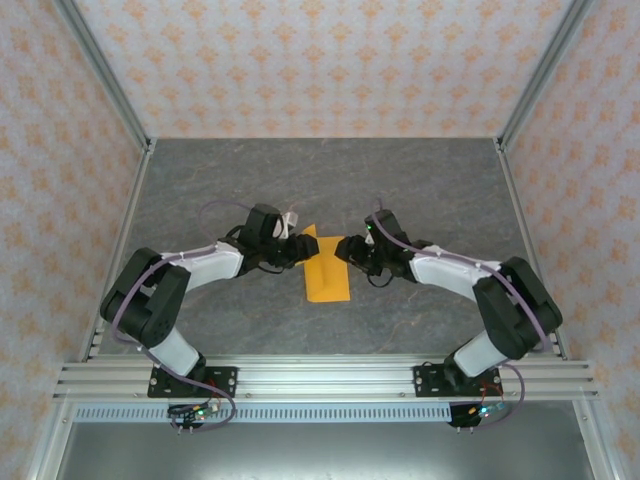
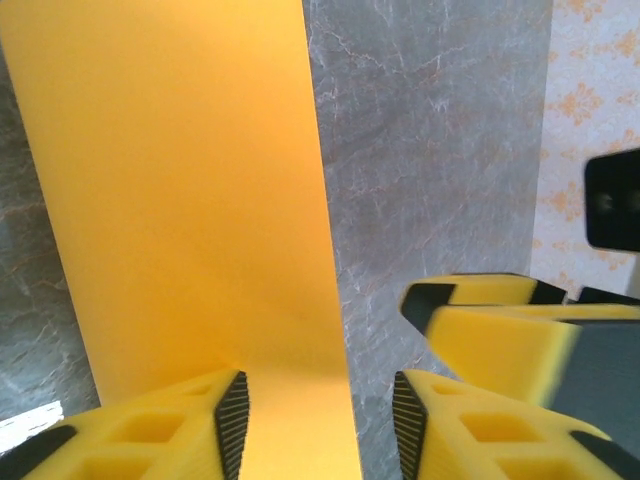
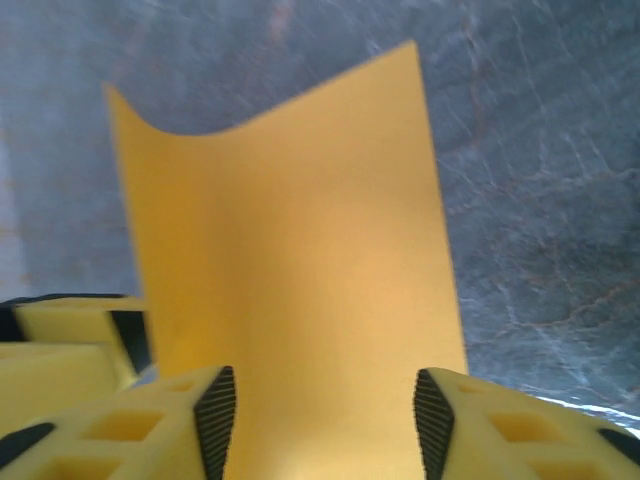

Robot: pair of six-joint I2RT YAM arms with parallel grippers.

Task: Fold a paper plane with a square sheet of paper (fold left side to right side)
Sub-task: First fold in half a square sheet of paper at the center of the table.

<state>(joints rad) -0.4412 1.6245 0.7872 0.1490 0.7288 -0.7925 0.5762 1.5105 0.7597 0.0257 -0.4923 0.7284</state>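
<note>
The square sheet of paper (image 1: 327,272) lies on the table's middle as a narrow bright-orange strip, folded over on itself. My left gripper (image 1: 302,249) and right gripper (image 1: 344,248) face each other over its far end, nearly touching. In the left wrist view the paper (image 2: 190,200) runs under my open left gripper (image 2: 320,420), its right edge lying between the fingers. In the right wrist view the paper (image 3: 290,230) passes under my open right gripper (image 3: 325,420), and one far corner curls up slightly. Neither gripper pinches the sheet.
The grey marbled table (image 1: 420,190) surrounds the strip, with patterned walls behind and at both sides. The right gripper's yellow fingers (image 2: 500,320) sit close beside the left one. An aluminium rail (image 1: 320,378) runs along the near edge.
</note>
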